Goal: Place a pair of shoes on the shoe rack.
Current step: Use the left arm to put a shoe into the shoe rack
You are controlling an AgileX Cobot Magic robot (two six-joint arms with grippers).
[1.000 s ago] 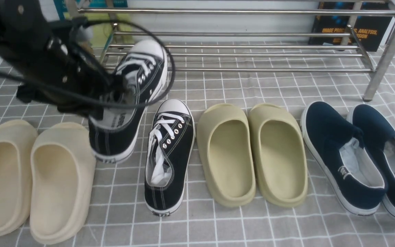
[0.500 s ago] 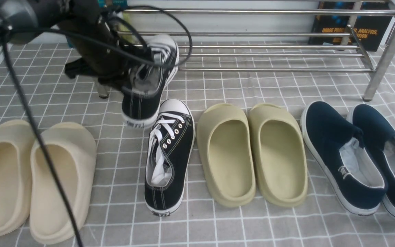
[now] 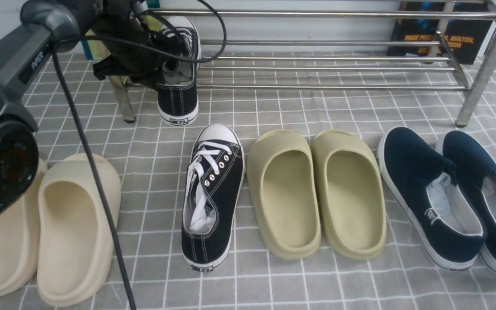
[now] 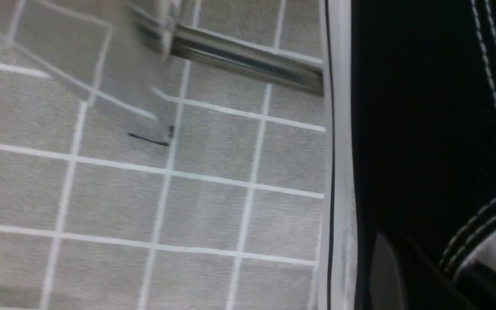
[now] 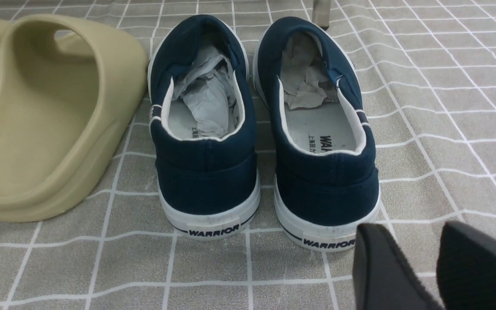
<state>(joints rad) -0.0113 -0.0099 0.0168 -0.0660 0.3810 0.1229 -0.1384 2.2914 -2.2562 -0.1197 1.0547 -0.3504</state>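
- As your left arm reached over the cream slides (image 3: 75, 232), its left gripper (image 3: 162, 71) stood clamped on the held sneaker (image 3: 177, 97), black canvas with a white toe cap, at the side wall by the shoe opening.
- Held sneaker, position: just to the right of your left gripper in the front view, toe pointing away from you and heel towards you, at the left end of the shoe rack (image 3: 334, 87). Its toe end lay over the lower bars; its heel stuck out in front of them. You could not tell whether its sole touched the bars.
- Left wrist view: you had the held sneaker's pale sole edge and dark canvas close up, one blurred fingertip against the canvas, and a steel tube beyond.
- Second sneaker (image 3: 211, 198), matching, white laces: flat on the checked cloth (image 3: 153, 258), well apart from both your grippers, between the cream slides and the olive slides (image 3: 317, 193), toe towards the rack.
- Right gripper (image 5: 416, 249), fingers apart, nothing between them: you had it near the heels of the navy slip-ons (image 5: 207, 181), far from either sneaker.
- Shoe rack: steel tubes, upright, with a dark book (image 3: 439, 38) behind its right end.
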